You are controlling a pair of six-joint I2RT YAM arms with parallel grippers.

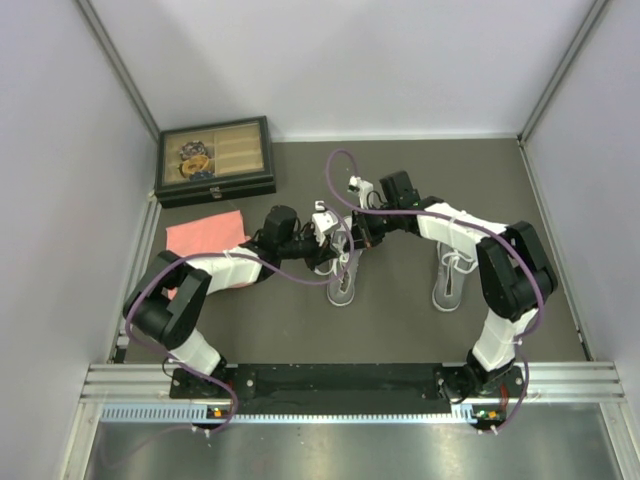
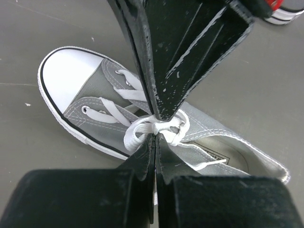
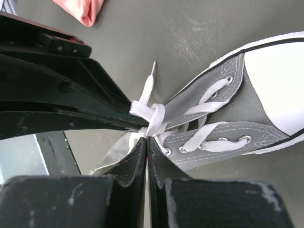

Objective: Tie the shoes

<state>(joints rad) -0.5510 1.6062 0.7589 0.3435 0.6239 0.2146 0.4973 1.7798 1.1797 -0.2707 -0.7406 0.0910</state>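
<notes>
Left wrist: grey shoe (image 2: pixel 97 88) at 12 o'clock of left hand (image 2: pixel 156 138), closed on white lace (image 2: pixel 135 131); right hand (image 3: pixel 146 138) likewise.

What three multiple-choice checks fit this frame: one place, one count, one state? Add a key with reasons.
1. Where does the pink cloth lie?
A. Left of the left shoe, on the near side of the box
B. Between the two shoes
C. Inside the box

2. How many shoes show in the top view?
A. One
B. Three
C. Two

3. How do the left gripper and the right gripper stand?
A. Both open, clear of the shoe
B. Both shut on the lace of the left shoe
C. One open, one shut on the cloth

Key:
1 A: the top view shows the cloth beside the left arm, nearer than the box.
2 C: the left shoe and the right shoe stand side by side.
3 B: each wrist view shows closed fingers pinching the lace at the knot.
</notes>
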